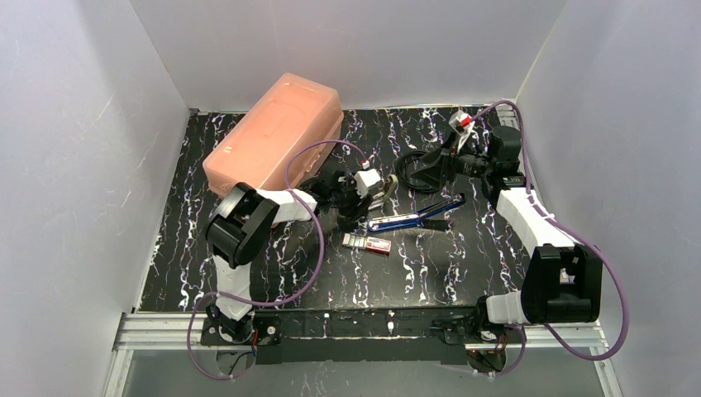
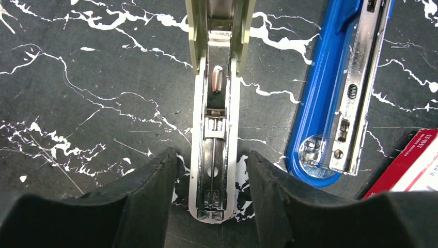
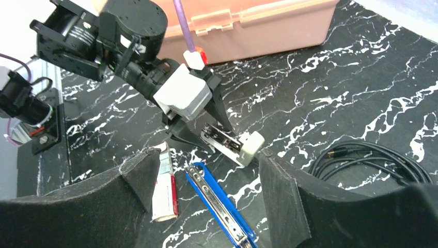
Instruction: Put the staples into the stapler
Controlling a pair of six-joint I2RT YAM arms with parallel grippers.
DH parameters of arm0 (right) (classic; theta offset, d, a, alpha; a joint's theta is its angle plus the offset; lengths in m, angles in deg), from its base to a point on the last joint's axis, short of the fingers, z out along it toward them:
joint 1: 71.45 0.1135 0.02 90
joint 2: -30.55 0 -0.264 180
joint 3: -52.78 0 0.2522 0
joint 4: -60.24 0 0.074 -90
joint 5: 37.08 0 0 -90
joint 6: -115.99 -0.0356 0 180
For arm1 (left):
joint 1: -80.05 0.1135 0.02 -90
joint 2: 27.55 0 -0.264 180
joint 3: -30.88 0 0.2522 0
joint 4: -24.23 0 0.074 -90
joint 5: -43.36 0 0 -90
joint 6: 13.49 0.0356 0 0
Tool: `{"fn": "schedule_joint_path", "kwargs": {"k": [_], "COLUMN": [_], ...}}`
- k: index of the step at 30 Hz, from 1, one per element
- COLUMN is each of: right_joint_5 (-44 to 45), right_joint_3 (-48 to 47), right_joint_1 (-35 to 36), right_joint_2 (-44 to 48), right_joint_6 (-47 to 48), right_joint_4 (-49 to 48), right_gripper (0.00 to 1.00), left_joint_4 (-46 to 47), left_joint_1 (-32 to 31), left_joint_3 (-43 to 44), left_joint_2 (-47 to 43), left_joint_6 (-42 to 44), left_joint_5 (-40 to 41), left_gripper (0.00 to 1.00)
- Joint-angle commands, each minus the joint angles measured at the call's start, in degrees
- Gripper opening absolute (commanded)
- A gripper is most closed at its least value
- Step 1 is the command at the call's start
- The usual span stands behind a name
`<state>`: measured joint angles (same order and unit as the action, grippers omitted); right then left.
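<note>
L gripper [image 2: 213, 155] was down over the middle of the table [image 1: 248, 273], fingers [image 2: 150, 196] apart w/ the pale stapler [image 2: 214, 103] lying between them. The stapler was opened up, its metal channel facing up. A thin gap showed on each side, so it was straddled, not squeezed. Blue stapler [image 2: 330, 103] lay just beside it on the R, also opened flat, approx. parallel. Staples [image 1: 368, 242], a small red box w/ a pale label, lay flat on the table just near-side of both staplers, apart from both grippers. R gripper [image 3: 206, 155] hung above the table farther back, fingers wide apart and holding nothing. Pink case [image 1: 277, 132] sat at the far L corner. Black cable [image 3: 372, 160] was coiled near the R gripper.
</note>
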<state>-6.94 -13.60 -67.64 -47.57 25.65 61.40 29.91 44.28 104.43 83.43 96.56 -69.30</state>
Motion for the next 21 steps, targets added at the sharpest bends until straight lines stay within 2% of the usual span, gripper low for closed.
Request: {"fn": "schedule_joint_path", "kwargs": {"k": [1,4,7,10,16,19,21], "right_joint_5": [1.99,4.1,8.62,12.98,19.53,20.9,21.19], "right_joint_3": [-0.48,-1.25,-2.87,-4.1,-0.17,2.02,3.23], "right_joint_1": [-0.26,0.14,2.7,6.11,16.21,20.55,22.84], "right_joint_2": [2.18,2.94,3.75,3.72,3.42,2.17,1.1], "right_joint_6": [5.9,13.67,23.32,28.49,32.85,33.53,33.57], "right_joint_4": [4.87,12.94,23.47,30.36,32.07,30.33,28.79], "right_gripper": [0.77,0.77,0.74,0.73,0.73,0.71,0.71], "left_joint_4": [-1.95,-2.46,-4.3,-8.87,-18.76,-22.96,-23.5], "left_joint_1": [-0.27,-0.2,-0.03,0.57,4.91,5.74,5.8], "left_joint_3": [-0.1,-1.35,-3.25,-5.35,-11.33,-13.32,-14.06], "left_joint_2": [-5.7,-9.43,-14.6,-20.94,-31.08,-32.71,-32.28], "left_joint_6": [0.69,1.73,3.12,3.62,5.64,8.47,7.13], "left_joint_5": [1.49,2.07,1.64,0.18,-13.41,-19.44,-21.15], "left_gripper": [0.56,0.67,0.74,0.8,0.88,0.86,0.83]}}
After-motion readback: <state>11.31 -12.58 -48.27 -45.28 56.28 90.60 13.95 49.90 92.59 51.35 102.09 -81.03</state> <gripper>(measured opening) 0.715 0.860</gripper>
